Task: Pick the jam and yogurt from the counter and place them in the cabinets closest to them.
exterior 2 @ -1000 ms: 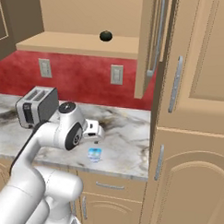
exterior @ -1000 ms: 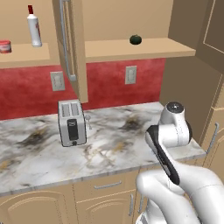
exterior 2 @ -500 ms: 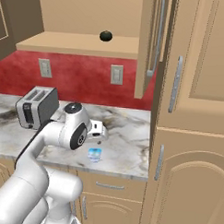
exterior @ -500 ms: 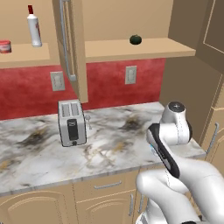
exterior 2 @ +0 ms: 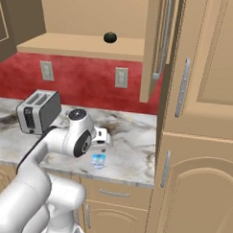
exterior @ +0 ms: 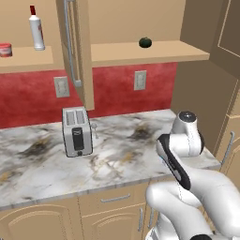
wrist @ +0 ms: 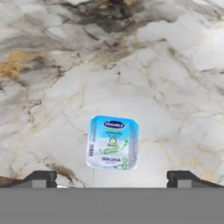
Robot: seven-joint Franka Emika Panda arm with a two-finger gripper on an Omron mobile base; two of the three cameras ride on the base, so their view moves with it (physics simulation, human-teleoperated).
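The yogurt (wrist: 113,142), a small white cup with a light blue lid, stands upright on the marble counter (wrist: 144,65) near its front edge (exterior 2: 98,161). My gripper (wrist: 113,179) hangs straight above it, open, one dark fingertip on each side of the cup and nothing between them. From the right base view the gripper (exterior 2: 102,144) points down just over the cup. The jam (exterior: 4,49), a squat red pot, sits on the left shelf of the open wall cabinets (exterior: 154,51).
A silver toaster (exterior: 76,131) stands at the back of the counter. On the cabinet shelf are a white bottle with a red cap (exterior: 36,30) and a dark green round object (exterior: 145,42). An open cabinet door (exterior: 77,47) juts forward. Tall cabinets (exterior 2: 203,141) border the right.
The arm has sunk a little and shifted toward the yogurt. The jaws have stayed wide open and the cup has not moved.
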